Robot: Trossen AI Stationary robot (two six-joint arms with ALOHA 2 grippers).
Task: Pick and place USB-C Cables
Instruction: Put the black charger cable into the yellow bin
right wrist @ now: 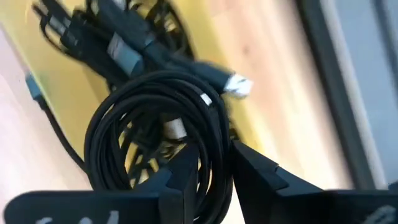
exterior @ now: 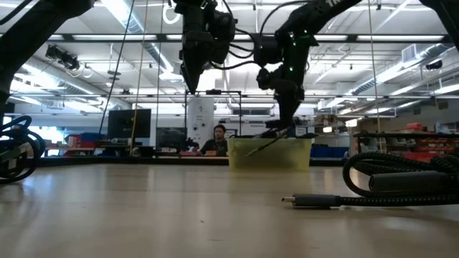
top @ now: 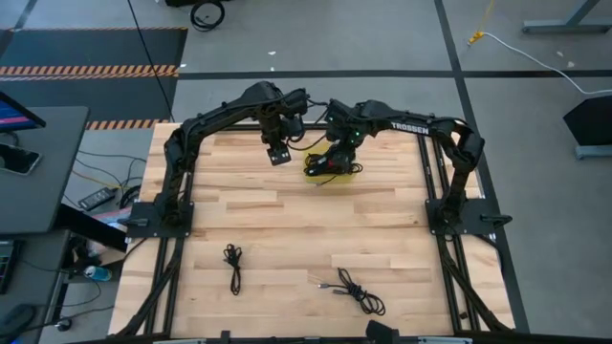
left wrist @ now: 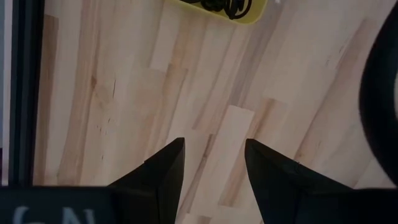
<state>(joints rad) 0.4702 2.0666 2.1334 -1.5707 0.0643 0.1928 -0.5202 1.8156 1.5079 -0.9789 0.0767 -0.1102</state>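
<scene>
**Right gripper over yellow tray, cable coil between fingers**

Right gripper [right wrist: 208,171] sits above the yellow tray [top: 346,176] near the table's [top: 287,229] far edge. Fingers slightly apart, a black cable coil [right wrist: 155,124] looped between them; cannot tell whether it is clamped. More cables [right wrist: 118,37] lie in the tray.

Left gripper [left wrist: 214,165] hangs beside the tray, fingers apart, empty.

Two cables, [top: 232,263] and [top: 359,290], lie near the near edge.

Cables fill the tray [top: 350,176] at the table's [top: 287,220] far edge (two cables [top: 233,267] lie near).
</scene>
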